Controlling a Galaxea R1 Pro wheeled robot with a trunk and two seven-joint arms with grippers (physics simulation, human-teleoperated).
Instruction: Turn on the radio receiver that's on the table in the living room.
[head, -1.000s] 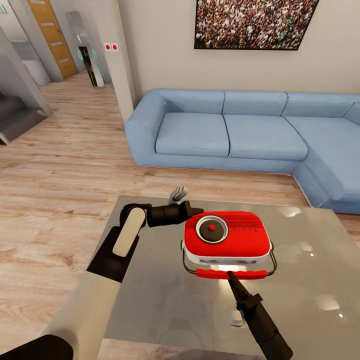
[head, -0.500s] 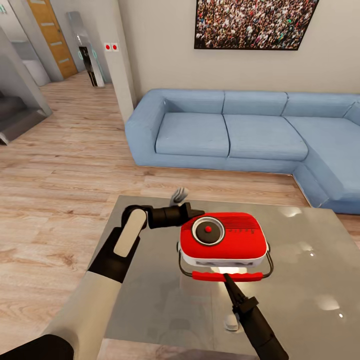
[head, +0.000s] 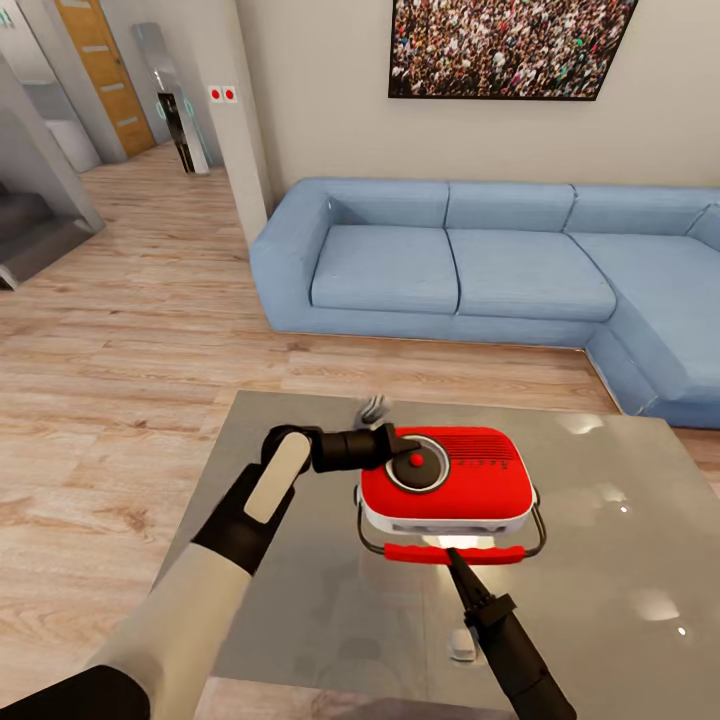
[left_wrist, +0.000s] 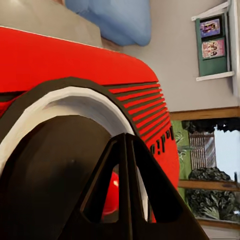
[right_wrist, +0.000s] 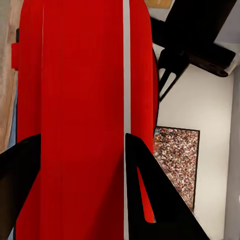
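Head view, setting: living room with light wood plank floor (head: 130, 330), light-blue sectional sofa (head: 470, 265) across the upper middle and right, framed crowd picture (head: 510, 45) at the top.
Table (head: 300, 600): glossy grey top filling the lower centre and lower right, one seam running through it.
Radio receiver (head: 455, 480): bright red, held up above the table at the frame's centre, round dark dial with a red knob on its upper face towards the left, white band along its lower edge, red-gripped handle at its near side.
Left gripper (head: 398, 452): reaches in from the lower left, its tip over the dial's left rim. In the left wrist view the fingers (left_wrist: 125, 190) lie pressed together, closed on nothing, with the dial's white ring and red knob just beyond them.
Right gripper (head: 452, 556): comes up from the lower right, its tip at the radio's red handle, holding it. In the right wrist view the fingers (right_wrist: 150, 200) stand parted on either side of the radio's red handle (right_wrist: 85, 120), clamping it.
Background, upper left: wooden door (head: 105, 70), white pillar (head: 225, 110) with two red marks.
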